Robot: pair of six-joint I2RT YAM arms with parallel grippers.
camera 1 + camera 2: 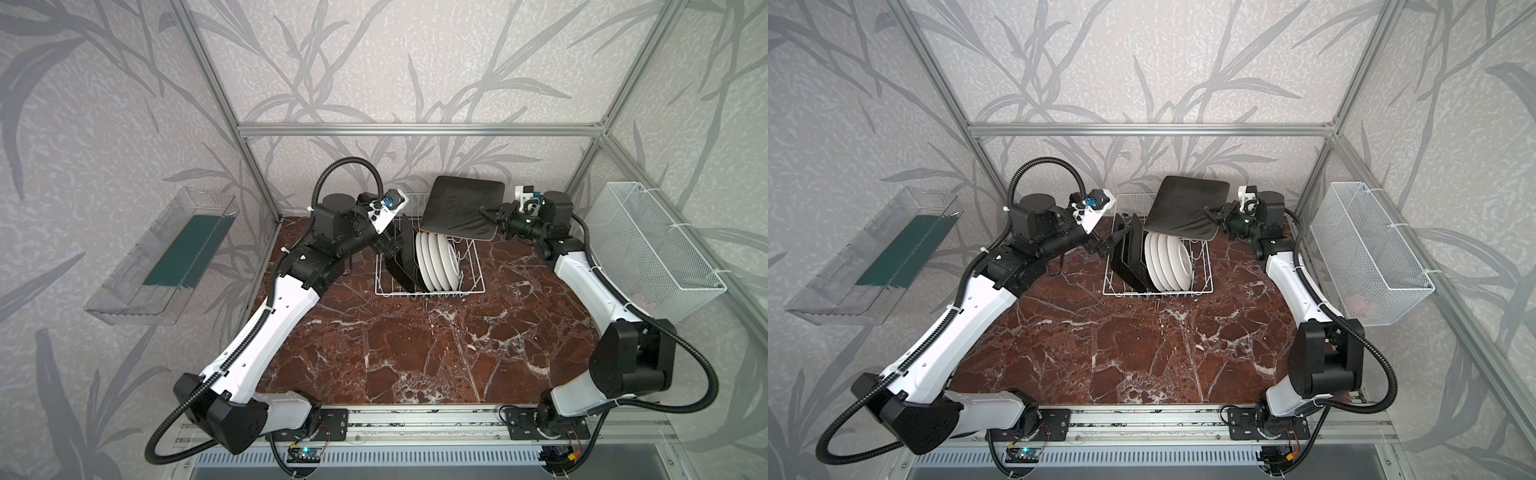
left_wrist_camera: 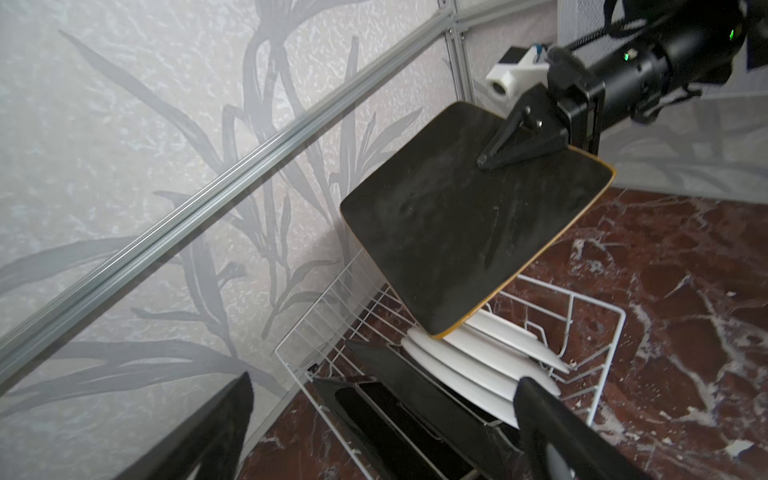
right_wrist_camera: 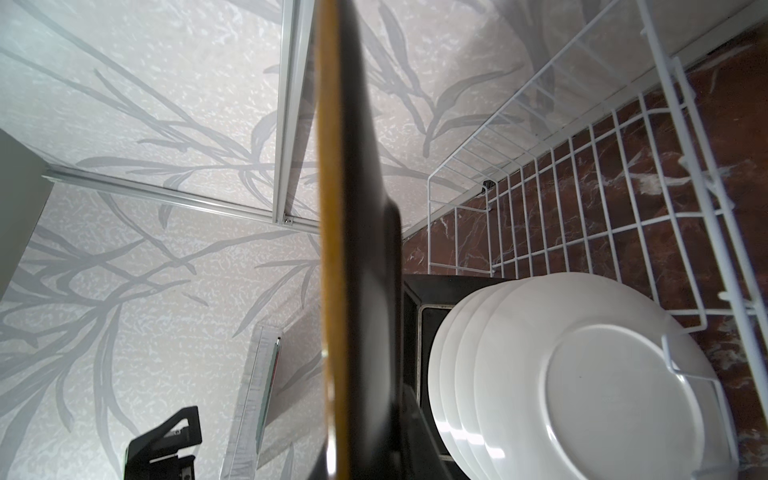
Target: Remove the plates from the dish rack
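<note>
In both top views the right jaws are clamped on one edge of the lifted square plate (image 1: 457, 208), which is tilted black back up above the dish rack (image 1: 465, 293). The left jaws stand wide apart and empty at the rack's left end.

Left wrist: the plate's low corner hangs over the round plates (image 2: 478, 361). I can't tell if it touches. A one-edge grip could let it swing and clip them. I count two racked square plates (image 2: 415, 390).

Right wrist: four round plates in the rack, one square plate aloft.

I can read no text, label, brand, number or sign in any view (the square plate (image 1: 457, 208) shows only a plain black back, and the small circuit board (image 1: 304, 454) below my left arm's base is too tiny to read).
</note>
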